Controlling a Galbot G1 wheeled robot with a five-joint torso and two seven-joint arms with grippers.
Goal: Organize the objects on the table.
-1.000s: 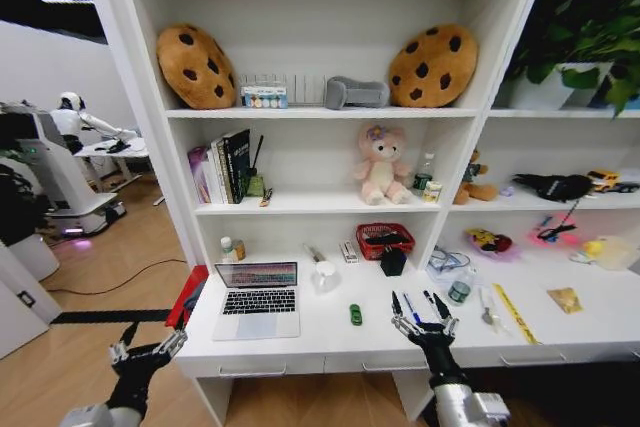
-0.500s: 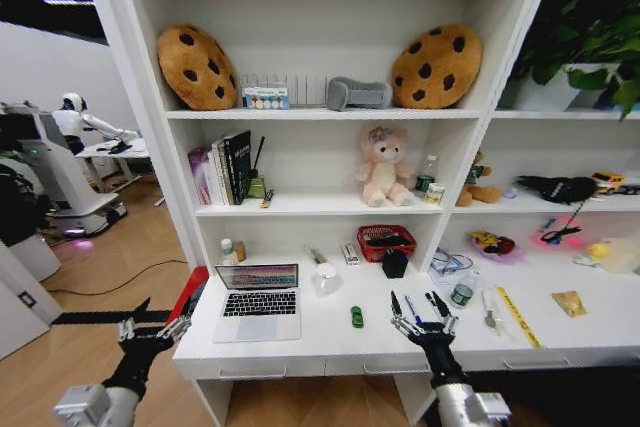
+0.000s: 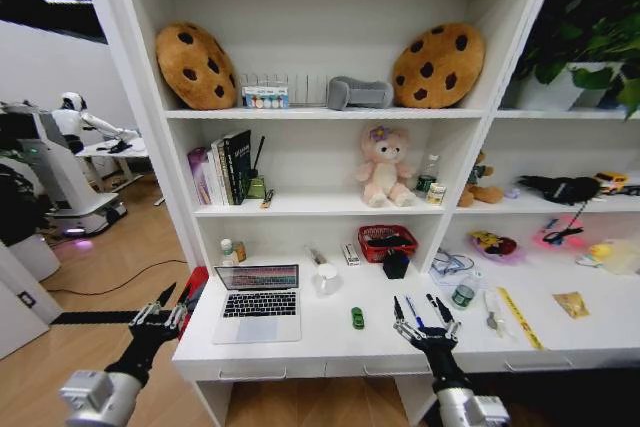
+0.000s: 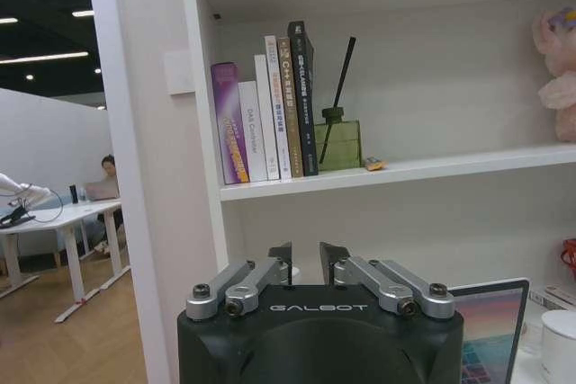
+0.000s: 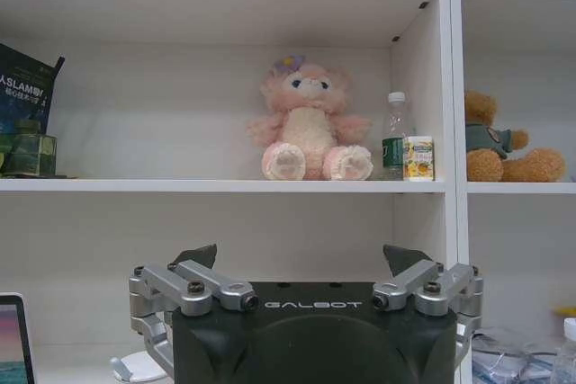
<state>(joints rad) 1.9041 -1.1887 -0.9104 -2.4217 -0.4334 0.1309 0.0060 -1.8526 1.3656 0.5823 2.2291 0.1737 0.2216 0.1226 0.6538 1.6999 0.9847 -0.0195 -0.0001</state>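
1. Left gripper [image 3: 166, 308] held well above the level of the tabletop [image 3: 320, 342], off its left end and apart from everything on it; fingers nearly closed with a thin gap between the tips in the left wrist view [image 4: 306, 256], grasping nothing.
2. Right gripper [image 3: 424, 318] poised well above the level of the tabletop and the pens; fingers spread wide and released, empty, likewise in the right wrist view [image 5: 306, 260].
3. Silver laptop [image 3: 258, 303] open on the left part of the tabletop, screen lit, facing the front edge.
4. Tiny green toy car [image 3: 357, 318] alone near the middle of the tabletop, between laptop and right gripper, touching neither.
5. Blue and black pens [image 3: 412, 309] lying side by side well below the right gripper's fingertips, not in contact.
6. Small white-capped bottle [image 3: 461, 294] upright just to the right of the pens; yellow ruler [image 3: 520, 318] flat and slanted farther right, near the front edge.
7. At the back of the tabletop: white cup [image 3: 326, 278], red basket [image 3: 385, 241], small black object in front of the basket.
8. On the shelves above: row of books [image 3: 222, 167], pink plush toy [image 3: 382, 166], two cookie-shaped cushions [image 3: 195, 65] on the top shelf.
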